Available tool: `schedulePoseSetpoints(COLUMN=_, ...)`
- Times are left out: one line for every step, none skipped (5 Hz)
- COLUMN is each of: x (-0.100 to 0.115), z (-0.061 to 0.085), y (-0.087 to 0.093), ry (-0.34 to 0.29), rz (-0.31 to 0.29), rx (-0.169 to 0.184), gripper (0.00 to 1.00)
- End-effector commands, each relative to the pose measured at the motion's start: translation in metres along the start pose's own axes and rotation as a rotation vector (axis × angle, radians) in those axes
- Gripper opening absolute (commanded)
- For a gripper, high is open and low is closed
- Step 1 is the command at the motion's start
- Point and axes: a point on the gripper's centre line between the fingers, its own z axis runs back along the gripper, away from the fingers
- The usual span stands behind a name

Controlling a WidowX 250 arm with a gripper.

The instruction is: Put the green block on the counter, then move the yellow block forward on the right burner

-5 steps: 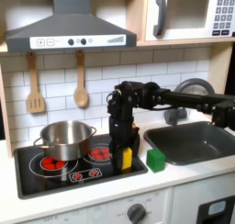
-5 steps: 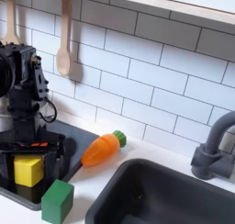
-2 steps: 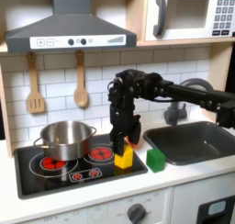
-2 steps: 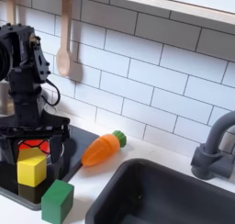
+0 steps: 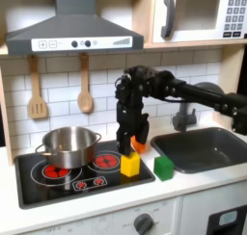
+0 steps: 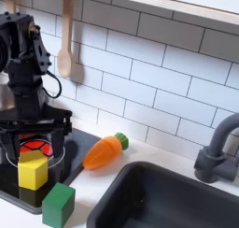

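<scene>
At lower left in the second exterior view, the small yellow plastic block (image 6: 33, 170) sits on the black stovetop (image 6: 82, 143), the gripper (image 6: 35, 144) above it with fingers spread wide. It looks light, rigid and slick; grip opposite flat faces. The small green plastic block (image 6: 58, 205) rests on the white counter (image 6: 98, 179).

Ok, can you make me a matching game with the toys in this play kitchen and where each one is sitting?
Things:
1. yellow block
2. green block
3. silver pot
4. toy carrot

Places:
A. on the white counter, just off the stovetop's edge
B. on the burner at the first exterior view's left
C. on the black stovetop, under the gripper
D. lying on the counter between stovetop and sink

Pairs: 1-C, 2-A, 3-B, 4-D
</scene>
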Motion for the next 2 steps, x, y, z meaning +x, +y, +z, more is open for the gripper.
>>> schedulePoseSetpoints(x=-0.006, z=0.025, y=-0.002, ry=-0.056, rz=-0.005, rx=-0.042, gripper=1.00)
schedulePoseSetpoints(x=-0.013, z=0.043, y=-0.006, ry=-0.130, rz=-0.024, rx=-0.094, gripper=1.00)
